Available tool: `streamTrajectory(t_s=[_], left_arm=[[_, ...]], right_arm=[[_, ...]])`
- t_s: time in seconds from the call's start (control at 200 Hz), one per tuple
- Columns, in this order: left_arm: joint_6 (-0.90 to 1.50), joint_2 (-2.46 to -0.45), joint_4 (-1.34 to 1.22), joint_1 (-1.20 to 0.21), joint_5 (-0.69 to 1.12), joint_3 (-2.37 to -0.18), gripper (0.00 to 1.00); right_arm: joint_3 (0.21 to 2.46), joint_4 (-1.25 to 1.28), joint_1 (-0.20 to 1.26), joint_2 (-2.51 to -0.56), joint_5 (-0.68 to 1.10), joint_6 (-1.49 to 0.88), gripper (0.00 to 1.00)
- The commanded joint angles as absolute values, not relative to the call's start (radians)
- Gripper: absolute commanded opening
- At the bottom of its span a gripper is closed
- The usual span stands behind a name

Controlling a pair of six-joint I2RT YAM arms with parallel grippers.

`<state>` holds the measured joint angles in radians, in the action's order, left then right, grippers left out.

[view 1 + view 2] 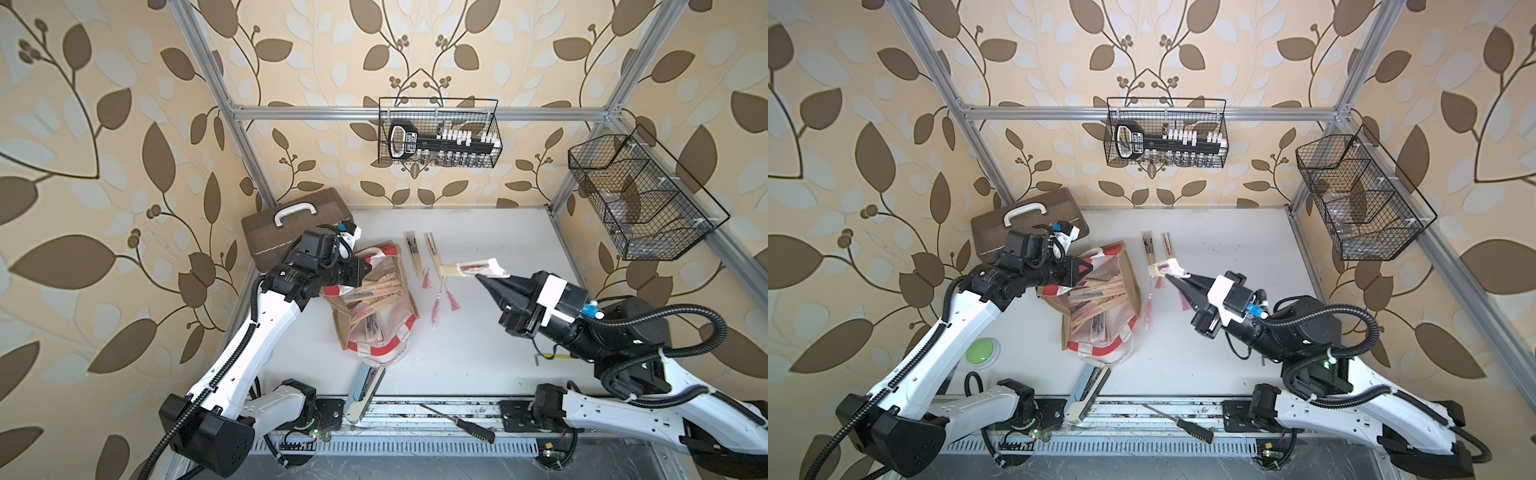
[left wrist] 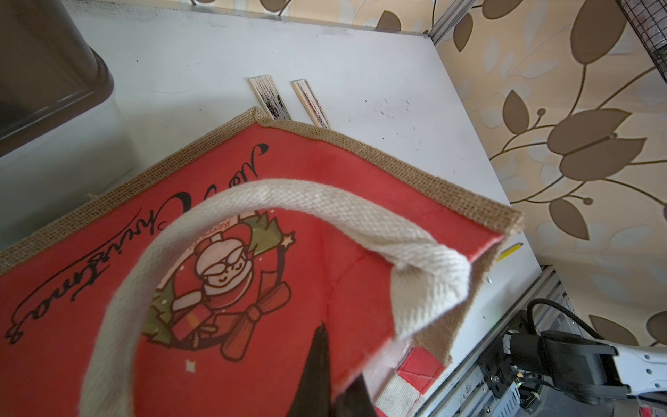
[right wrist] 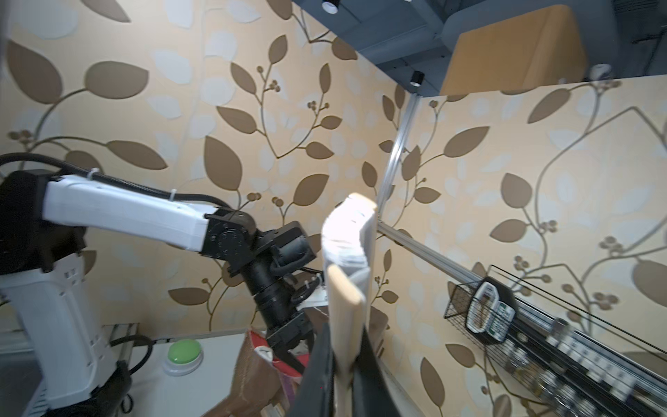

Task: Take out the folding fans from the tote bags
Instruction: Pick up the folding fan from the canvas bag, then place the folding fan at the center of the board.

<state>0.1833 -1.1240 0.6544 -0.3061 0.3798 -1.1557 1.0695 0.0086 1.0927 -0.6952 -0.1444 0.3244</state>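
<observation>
The right jaws pinch one fan across its length. In the right wrist view this fan sticks out past the tips against the wallpaper, off the counter. Behind them the right arm reaches in from its near-right base, forearm raised high, wrist aimed left and far toward the middle.

The left jaws are pressed together on the red panel of the bag, just beside its white handle. The left arm climbs from its near-left base and bends at the elbow. Its wrist turns right over the far-left corner of the bag.

The bag lies left of centre on the counter, with more fans inside. Two fans lie side by side on the counter just to its far right, with the held fan above their near ends.
</observation>
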Motion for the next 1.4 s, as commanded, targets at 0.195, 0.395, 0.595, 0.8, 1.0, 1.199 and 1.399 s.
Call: streamTrajectory(t_s=[0.195, 0.395, 0.595, 0.8, 1.0, 1.199, 1.399], left_arm=[[0.183, -1.123, 0.645, -0.301, 0.361, -1.185, 0.00], [0.181, -1.129, 0.647, -0.300, 0.359, -1.184, 0.00], [0.181, -1.129, 0.649, -0.301, 0.357, -1.184, 0.00], [0.181, -1.129, 0.649, -0.301, 0.358, -1.184, 0.00], [0.181, -1.130, 0.649, -0.301, 0.362, -1.186, 0.00], [0.180, -1.127, 0.649, -0.301, 0.358, -1.184, 0.00], [0.180, -1.127, 0.649, -0.301, 0.360, -1.184, 0.00]], right_arm=[[1.024, -0.225, 0.714, -0.788, -0.170, 0.118, 0.09], [0.937, -0.181, 0.441, -0.927, 0.029, -0.016, 0.08], [0.961, -0.186, 0.334, -1.139, 0.135, -0.060, 0.07], [1.048, -0.181, 0.279, -1.357, 0.201, -0.095, 0.07], [1.190, -0.194, 0.243, -1.589, 0.285, -0.127, 0.07], [1.352, -0.196, 0.229, -1.810, 0.359, -0.175, 0.07], [1.483, -0.260, 0.212, -1.951, 0.382, -0.163, 0.07]])
